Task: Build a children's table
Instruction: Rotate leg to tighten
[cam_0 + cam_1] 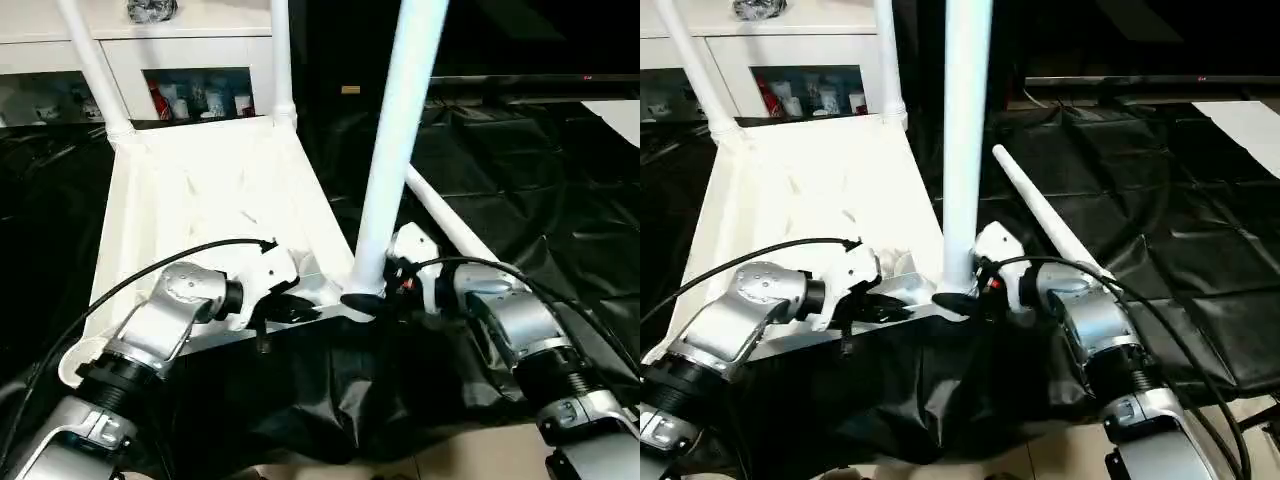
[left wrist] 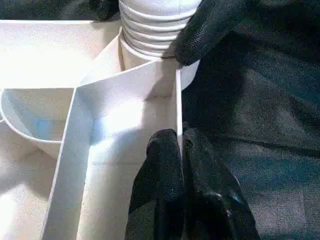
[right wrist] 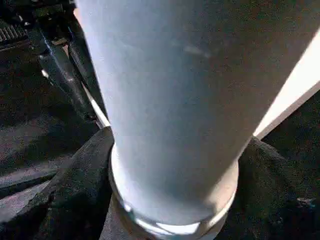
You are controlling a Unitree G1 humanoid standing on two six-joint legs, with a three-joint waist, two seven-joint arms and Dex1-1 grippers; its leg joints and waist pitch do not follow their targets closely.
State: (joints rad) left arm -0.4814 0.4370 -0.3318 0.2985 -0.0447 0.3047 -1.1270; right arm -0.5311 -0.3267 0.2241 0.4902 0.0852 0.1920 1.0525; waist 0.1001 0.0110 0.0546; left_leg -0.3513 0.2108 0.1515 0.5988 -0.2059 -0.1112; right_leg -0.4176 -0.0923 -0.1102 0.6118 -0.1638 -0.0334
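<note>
Both grippers work at the near edge of the upturned table top (image 1: 190, 190). From there, largest first: black crinkled sheeting (image 1: 520, 210) covers the floor around everything, glossy and creased. On it lies the table top, a white plastic rectangle with its ribbed underside facing up, thin ribs crossing between rounded corner sockets.

Four white tube legs can be counted. Two stand in the far corner sockets, the far left leg (image 1: 95, 65) and the far right leg (image 1: 281, 60). One, the near leg (image 1: 400, 130), rises smooth and round from the near right corner socket, with ridged rings at its base in the left wrist view. The fourth, the loose leg (image 1: 1045, 215), lies on the sheeting just beside the table top's right edge.

Behind stands a white cabinet (image 1: 190, 55) with small colourful items behind its glass.

Smallest are the grippers. The left gripper (image 2: 180, 150) has its black fingers pressed onto a thin rib wall near that socket, pinching it. The right gripper (image 1: 362, 300) wraps its textured black fingers around the base of the near leg.
</note>
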